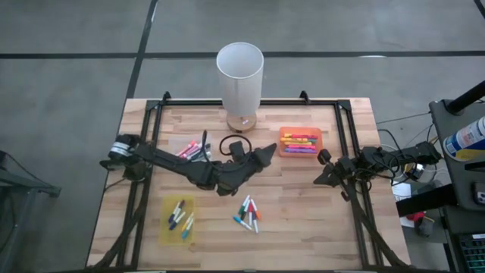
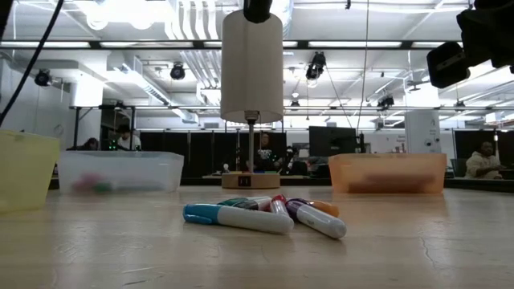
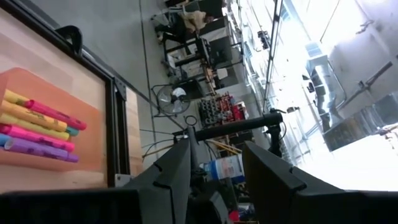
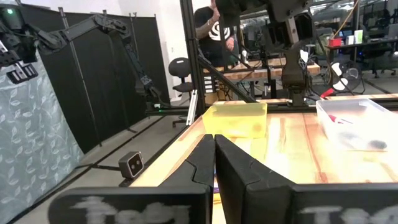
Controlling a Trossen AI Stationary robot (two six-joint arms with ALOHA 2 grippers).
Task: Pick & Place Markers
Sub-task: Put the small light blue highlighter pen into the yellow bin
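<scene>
Several loose markers (image 1: 247,214) lie flat in a small pile on the wooden table, near its near edge, and show close up in the low view (image 2: 265,215). More markers lie in an orange tray (image 1: 299,142), a yellow tray (image 1: 179,220) and a clear tray (image 1: 195,149). My left gripper (image 1: 267,154) hovers open above mid-table, left of the orange tray (image 3: 37,124), with nothing between its fingers (image 3: 217,144). My right gripper (image 1: 321,174) waits shut (image 4: 214,140) at the table's right side, pointing toward the left edge.
A white cylindrical lamp (image 1: 240,80) on a wooden base stands at the far middle of the table, a black cable loop (image 1: 229,142) beside it. A black frame (image 1: 151,114) runs around the table. Bare wood lies between the loose markers and the trays.
</scene>
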